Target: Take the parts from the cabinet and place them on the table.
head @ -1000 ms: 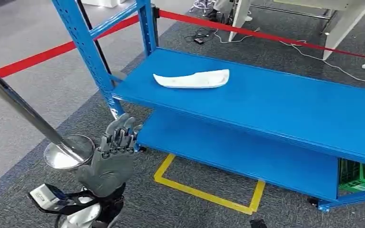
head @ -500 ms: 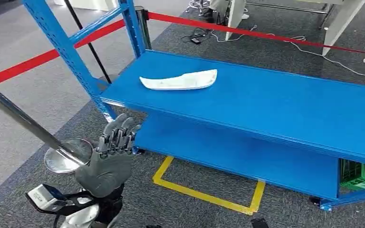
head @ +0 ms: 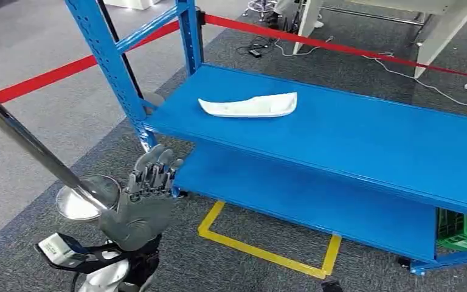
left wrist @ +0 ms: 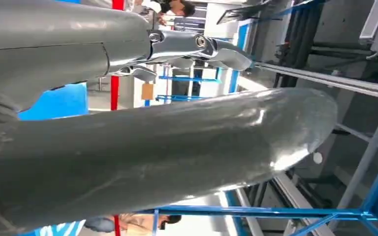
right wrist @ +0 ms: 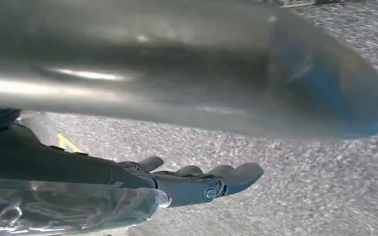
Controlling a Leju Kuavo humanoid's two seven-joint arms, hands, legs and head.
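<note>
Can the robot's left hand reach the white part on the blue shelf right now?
Probably not yet. The left hand is low, in front of the shelf's corner, holding nothing, and the white part lies further back on top. Nothing blocks the way, so lifting and stretching the arm should do.

A blue metal cabinet (head: 340,137) of open shelves stands on grey carpet floor (head: 237,267). On its upper shelf, near the left corner post, lies one white curved part (head: 249,105), flat on the blue board. Yellow tape (head: 261,250) marks the carpet beneath the lower shelf (head: 304,198).
</note>
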